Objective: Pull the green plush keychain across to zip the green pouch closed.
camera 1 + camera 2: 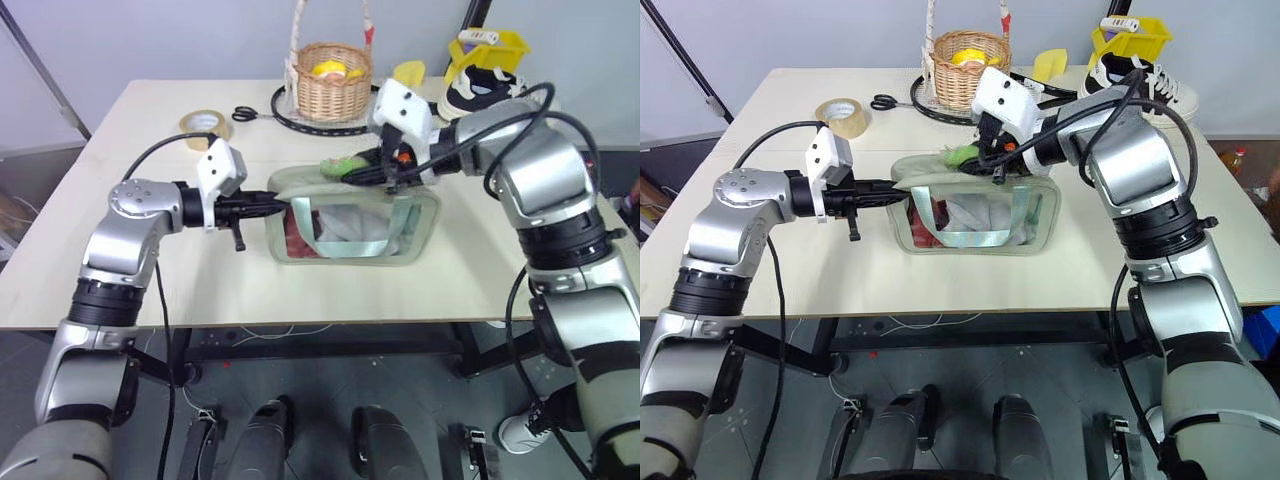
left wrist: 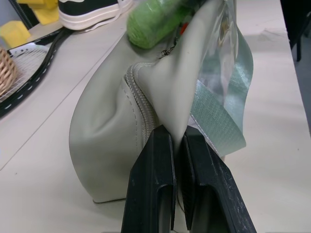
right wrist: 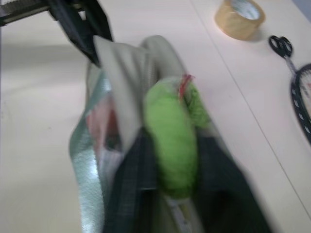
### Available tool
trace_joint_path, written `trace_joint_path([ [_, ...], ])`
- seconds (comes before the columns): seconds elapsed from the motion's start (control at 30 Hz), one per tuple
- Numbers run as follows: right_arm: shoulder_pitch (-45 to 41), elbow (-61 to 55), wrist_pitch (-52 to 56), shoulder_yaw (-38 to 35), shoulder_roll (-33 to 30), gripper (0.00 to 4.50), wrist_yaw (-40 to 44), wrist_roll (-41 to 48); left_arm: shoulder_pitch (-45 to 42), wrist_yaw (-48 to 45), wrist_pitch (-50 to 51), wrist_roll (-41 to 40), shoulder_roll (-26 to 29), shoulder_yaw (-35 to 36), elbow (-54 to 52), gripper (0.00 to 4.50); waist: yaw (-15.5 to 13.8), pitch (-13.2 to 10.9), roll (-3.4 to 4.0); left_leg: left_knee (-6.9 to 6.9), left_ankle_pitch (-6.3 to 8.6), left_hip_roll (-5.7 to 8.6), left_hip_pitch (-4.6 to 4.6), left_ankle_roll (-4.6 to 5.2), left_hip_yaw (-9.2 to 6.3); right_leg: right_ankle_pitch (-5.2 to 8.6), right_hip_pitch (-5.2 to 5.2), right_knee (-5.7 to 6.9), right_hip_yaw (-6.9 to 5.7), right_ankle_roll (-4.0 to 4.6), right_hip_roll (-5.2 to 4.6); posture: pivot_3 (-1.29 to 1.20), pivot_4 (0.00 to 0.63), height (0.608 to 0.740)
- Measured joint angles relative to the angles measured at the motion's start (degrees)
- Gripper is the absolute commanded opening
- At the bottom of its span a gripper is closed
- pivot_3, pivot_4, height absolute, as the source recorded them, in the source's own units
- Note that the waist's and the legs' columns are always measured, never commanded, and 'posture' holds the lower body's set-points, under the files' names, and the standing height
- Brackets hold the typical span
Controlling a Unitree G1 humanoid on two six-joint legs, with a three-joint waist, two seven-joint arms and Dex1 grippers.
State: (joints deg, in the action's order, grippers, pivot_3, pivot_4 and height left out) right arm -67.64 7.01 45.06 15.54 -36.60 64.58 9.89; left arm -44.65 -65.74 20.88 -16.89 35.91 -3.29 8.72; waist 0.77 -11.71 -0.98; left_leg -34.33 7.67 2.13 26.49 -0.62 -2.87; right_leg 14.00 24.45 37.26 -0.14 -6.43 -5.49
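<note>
We see the green pouch [image 1: 352,228] near the middle of the table [image 1: 130,280], its clear window facing us, with the wicker basket [image 1: 333,82] at its 12 o'clock. Our left gripper [image 2: 178,145] comes in from the pouch's 9 o'clock, fingers pressed together, pinching a fold of fabric at that end. Our right gripper [image 3: 167,189] reaches from 1 o'clock and is clamped on the green plush keychain [image 3: 170,138] atop the zipper line.
</note>
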Motion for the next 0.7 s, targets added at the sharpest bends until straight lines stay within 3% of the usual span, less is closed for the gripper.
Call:
trace_joint_path([
  [0.2, -0.1, 1.1, 4.6, -4.8, -4.0, 0.06, -2.8, 2.0, 1.0, 0.9, 0.5, -0.2, 0.0, 0.1, -1.7, 0.0, -0.3, 0.0, 0.0, 0.0, 0.0, 0.0, 0.02, 0.0, -0.02, 0.0, -0.01, -0.03, -0.01, 0.01, -0.02, 0.0, 0.15, 0.724],
  [0.37, 6.3, 11.2, -3.8, -8.6, -19.2, 0.06, -11.1, -5.2, 3.0, 2.4, 2.6, -2.0, 0.6, 0.8, -4.1, 0.0, -1.1, 0.0, 0.0, 0.05, 0.01, 0.03, 0.01, -0.01, 0.17, 0.06, -0.04, -0.22, 0.04, 0.1, -0.09, 0.0, 0.15, 0.724],
  [0.53, 13.8, 13.7, -11.3, -8.7, -21.8, 0.06, -14.2, -6.6, 3.5, 3.4, 4.5, -3.8, 0.0, -0.2, -6.8, 0.0, 0.6, 0.0, 0.02, 0.13, 0.0, -0.09, -0.06, 0.01, 0.36, 0.0, 0.06, -0.12, 0.2, 0.01, -0.01, 0.0, 0.15, 0.724],
  [0.7, 26.8, 3.2, -8.5, -10.2, -21.2, 0.06, -15.5, -6.3, 4.4, 4.3, 5.8, -4.7, 1.4, 0.1, -7.3, 0.0, 1.2, 0.0, 0.02, 0.14, 0.01, -0.12, -0.09, 0.05, 0.33, 0.01, 0.04, -0.03, 0.19, 0.0, 0.03, 0.0, 0.15, 0.724],
])
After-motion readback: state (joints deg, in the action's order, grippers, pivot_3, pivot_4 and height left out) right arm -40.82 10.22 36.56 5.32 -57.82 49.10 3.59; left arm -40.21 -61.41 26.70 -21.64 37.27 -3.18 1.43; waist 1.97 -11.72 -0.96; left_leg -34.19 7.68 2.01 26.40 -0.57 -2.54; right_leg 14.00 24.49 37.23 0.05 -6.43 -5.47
